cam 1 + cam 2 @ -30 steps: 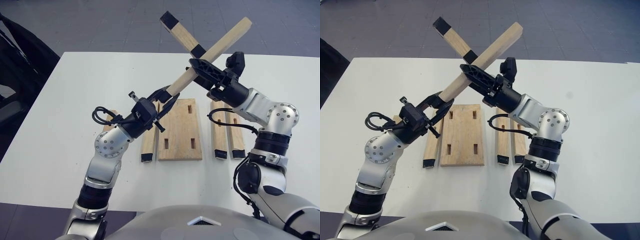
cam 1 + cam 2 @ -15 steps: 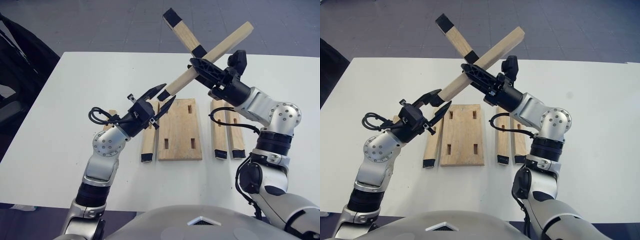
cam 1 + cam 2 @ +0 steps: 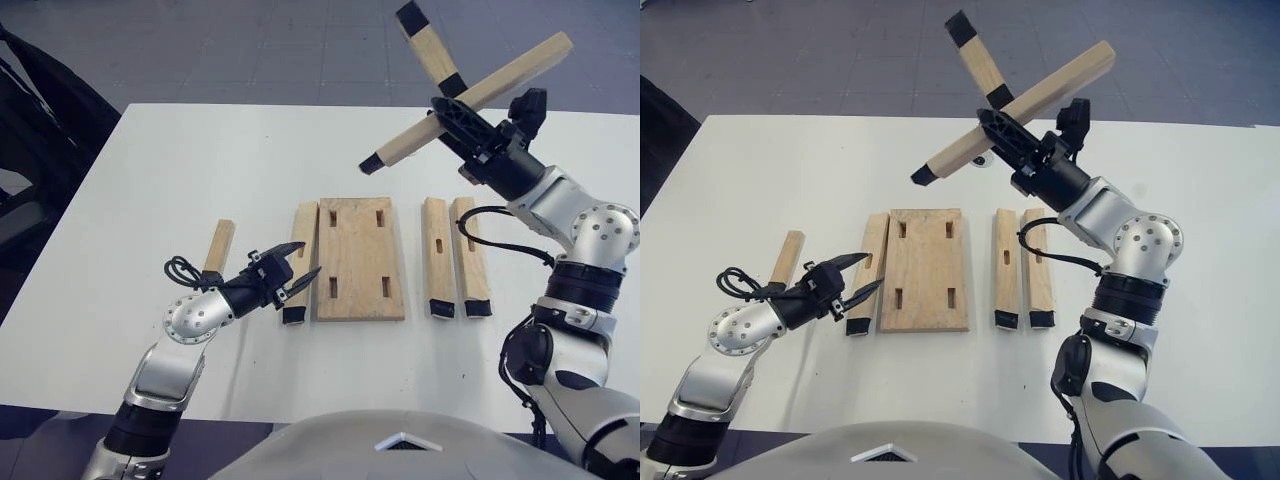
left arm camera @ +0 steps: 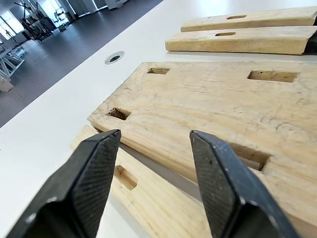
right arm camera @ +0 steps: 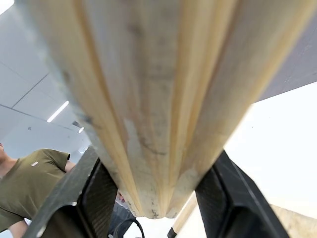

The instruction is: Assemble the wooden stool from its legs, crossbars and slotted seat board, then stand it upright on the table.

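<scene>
- Left wrist view looks out between the two fingers of the left gripper [image 4: 154, 148]. They stand wide apart with nothing between them, low over the table [image 3: 150, 160].
- From the head, that gripper sits over the middle of the leg [image 3: 304, 225] lying just left of the board [image 3: 360, 258].
- Everything turns on this leg. Its long axis runs straight away from the robot, parallel to the board's long edge and just beside it. The left arm is plainly the nearer one.
- I'd judge the fingers have to come down across the leg's width. The gap to the board looks tight, so one finger could catch the board's edge.
- The board lies flat in the middle of the table, its four slots facing up.
- To the right of the board two legs [image 3: 452, 255] lie side by side, running the same way, black ends toward the robot.
- Out to the left a short bar [image 3: 218, 245] lies alone, well apart from the board.
- Farthest off and highest, the right gripper [image 3: 455, 112] is clamped on the cross [image 3: 520, 68], two pieces already joined. It holds them in the air over the far right of the table.
- The cross's long piece slants down toward the board, its dark end hanging well above the wood, touching nothing.
- The right wrist view shows the pads pressed against both sides of that piece.
</scene>
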Action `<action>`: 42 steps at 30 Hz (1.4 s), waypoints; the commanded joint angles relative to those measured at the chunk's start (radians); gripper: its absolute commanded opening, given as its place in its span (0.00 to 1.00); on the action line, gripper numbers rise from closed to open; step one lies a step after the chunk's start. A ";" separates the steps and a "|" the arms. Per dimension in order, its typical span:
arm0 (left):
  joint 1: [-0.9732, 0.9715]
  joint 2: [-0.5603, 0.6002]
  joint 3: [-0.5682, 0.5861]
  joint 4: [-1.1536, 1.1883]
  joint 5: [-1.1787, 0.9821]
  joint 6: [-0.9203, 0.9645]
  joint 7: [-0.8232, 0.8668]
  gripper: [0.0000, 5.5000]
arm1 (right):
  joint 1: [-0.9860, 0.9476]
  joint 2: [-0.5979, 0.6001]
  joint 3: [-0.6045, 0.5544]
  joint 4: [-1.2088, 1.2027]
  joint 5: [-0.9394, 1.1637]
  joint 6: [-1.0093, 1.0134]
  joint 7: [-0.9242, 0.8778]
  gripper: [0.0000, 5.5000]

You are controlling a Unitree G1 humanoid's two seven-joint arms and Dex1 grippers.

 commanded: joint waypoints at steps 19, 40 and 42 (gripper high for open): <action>-0.184 0.188 -0.322 -0.007 0.300 0.177 -0.178 0.47 | 0.079 -0.046 0.110 -0.112 -0.067 -0.040 0.064 0.37; -0.289 0.269 -0.208 0.246 0.297 -0.012 -0.193 0.47 | -0.125 -0.063 0.517 0.305 -0.658 -0.574 0.444 0.37; -0.282 0.266 -0.205 0.246 0.303 -0.017 -0.193 0.47 | -0.141 -0.067 0.543 0.400 -0.715 -0.622 0.485 0.37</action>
